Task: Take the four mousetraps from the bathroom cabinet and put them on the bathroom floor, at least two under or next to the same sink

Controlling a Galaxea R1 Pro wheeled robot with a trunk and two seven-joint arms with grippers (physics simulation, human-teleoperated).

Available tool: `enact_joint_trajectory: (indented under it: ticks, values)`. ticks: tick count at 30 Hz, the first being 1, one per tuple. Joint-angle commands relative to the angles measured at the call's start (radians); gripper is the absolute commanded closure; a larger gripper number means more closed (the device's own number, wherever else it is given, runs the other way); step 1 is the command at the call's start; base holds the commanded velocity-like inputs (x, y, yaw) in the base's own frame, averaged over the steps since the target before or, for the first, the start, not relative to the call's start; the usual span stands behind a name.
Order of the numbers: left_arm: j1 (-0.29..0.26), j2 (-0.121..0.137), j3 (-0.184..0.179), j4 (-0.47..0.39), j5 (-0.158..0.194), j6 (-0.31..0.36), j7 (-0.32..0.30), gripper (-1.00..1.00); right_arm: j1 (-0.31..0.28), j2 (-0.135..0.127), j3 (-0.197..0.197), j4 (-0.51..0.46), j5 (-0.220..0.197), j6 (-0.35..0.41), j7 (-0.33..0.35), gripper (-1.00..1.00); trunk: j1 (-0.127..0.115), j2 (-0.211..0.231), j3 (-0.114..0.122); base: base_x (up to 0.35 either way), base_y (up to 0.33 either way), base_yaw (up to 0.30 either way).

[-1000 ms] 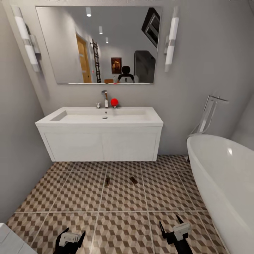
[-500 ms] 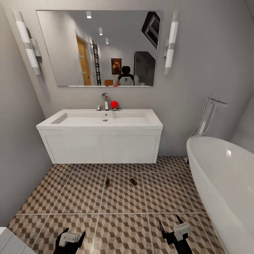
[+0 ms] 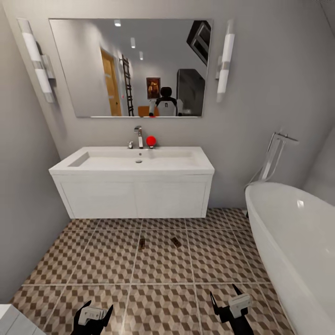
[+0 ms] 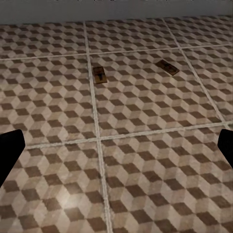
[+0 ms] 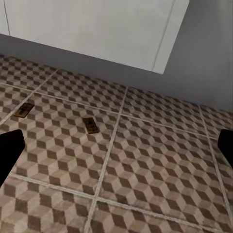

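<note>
Two mousetraps lie on the bathroom floor [image 3: 107,260] just in front of the white sink unit [image 3: 135,186], one [image 3: 141,243] beside the other [image 3: 176,241]. They appear again in the left wrist view, one trap [image 4: 99,74] beside the other [image 4: 167,67], and in the right wrist view, one trap [image 5: 23,110] beside the other [image 5: 90,124]. My left gripper [image 3: 98,305] and right gripper [image 3: 223,291] hang low at the near edge, both open with nothing in them, well short of the traps. The cabinet is in view.
A white bathtub [image 3: 298,232] fills the right side, with a floor-standing tap [image 3: 274,153] behind it. Grey walls close off the left and the back. A mirror [image 3: 130,67] hangs over the sink. A white corner [image 3: 11,321] shows at the near left.
The whole picture has shifted slightly: the sink and mirror sit lower in view, so the camera has moved. Both grippers and the two traps keep their places.
</note>
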Motion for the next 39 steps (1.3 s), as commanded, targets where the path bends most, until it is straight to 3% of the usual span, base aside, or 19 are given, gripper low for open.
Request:
enact_joint_trajectory:
  ticks: [1,39]
  values:
    - [-0.002,0.000,-0.003,0.004,0.010,-0.004,-0.007,-1.00,-0.001,0.000,0.002,0.000,0.011,-0.001,-0.010,-1.00,-0.004,0.007,0.002,0.000,0.000,0.000]
    - [0.000,-0.003,-0.003,0.004,0.010,-0.004,-0.007,-1.00,0.001,0.003,0.002,0.000,0.011,-0.001,-0.010,-1.00,-0.150,0.273,0.121,0.000,0.000,0.000]
